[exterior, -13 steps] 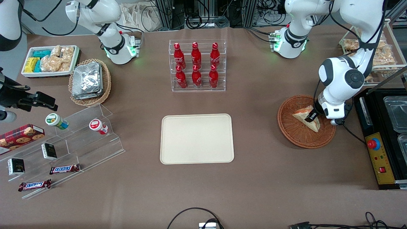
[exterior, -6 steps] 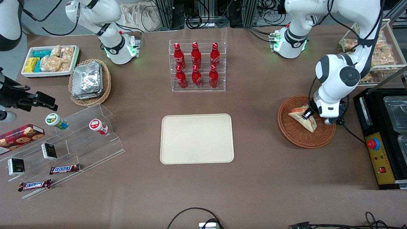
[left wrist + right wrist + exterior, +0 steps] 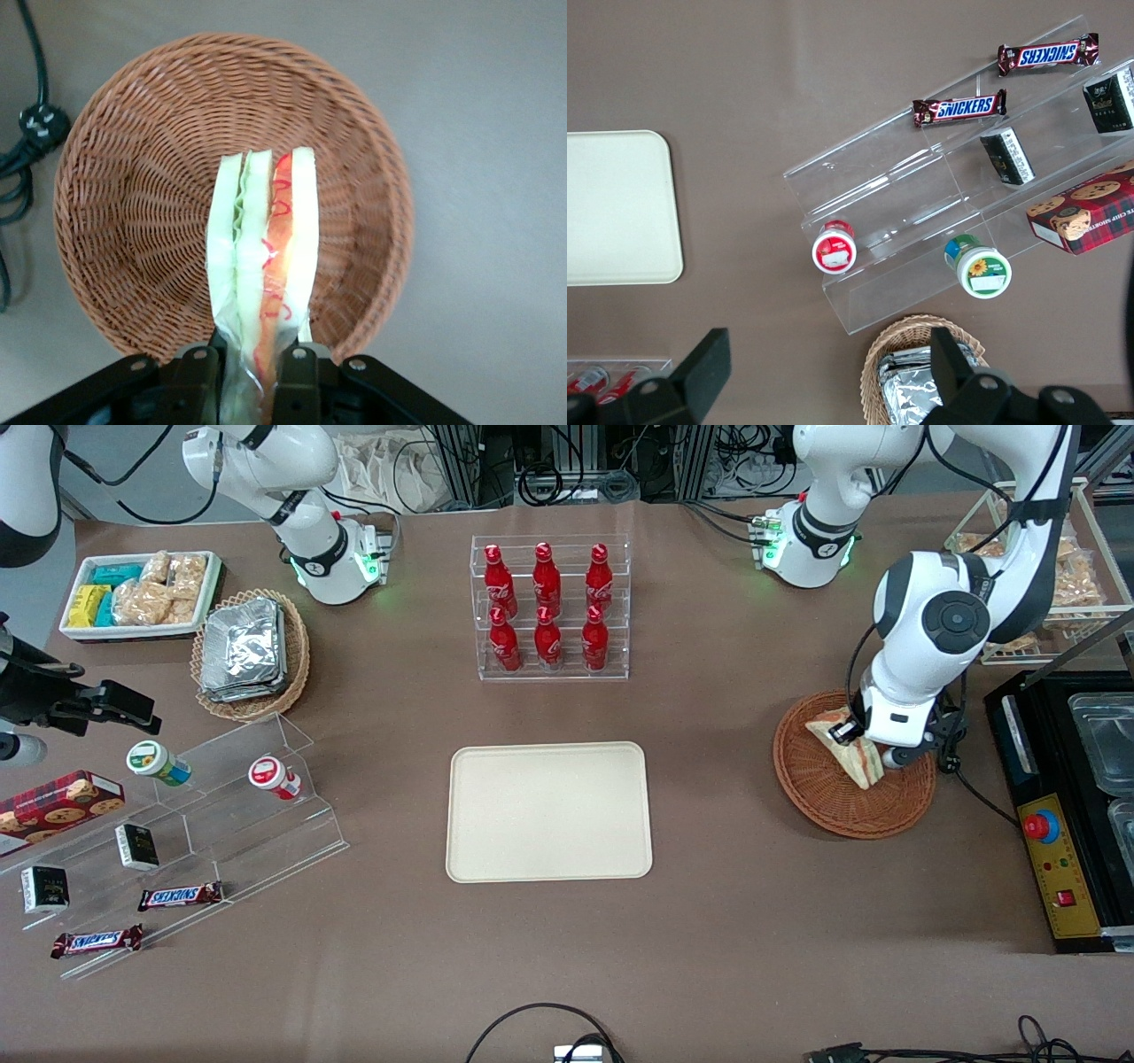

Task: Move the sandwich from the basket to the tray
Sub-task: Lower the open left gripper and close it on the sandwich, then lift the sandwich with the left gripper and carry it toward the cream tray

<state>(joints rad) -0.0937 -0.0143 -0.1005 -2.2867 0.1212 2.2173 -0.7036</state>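
Over basket point(image 3: 833, 806), working arm's end of table: gripper point(image 3: 251, 376), fingers point(image 3: 297, 381) pinching sandwich point(image 3: 261, 274) by its wide end, w/ clear wrap visible at grip.
Sandwich: wedge held edge-on, white bread, green + red-orange filling showing; raised above basket floor, point toward basket centre. Front view: sandwich point(image 3: 846, 748) partly hidden by arm, still within basket rim.
Basket: round, reddish-brown wicker, nothing else seen inside.
Tray point(image 3: 548, 812): cream, flat, mid-table, well apart from basket, toward parked arm's end from it; bare.
Bottle rack point(image 3: 549, 607): six red bottles, farther from front camera than tray.
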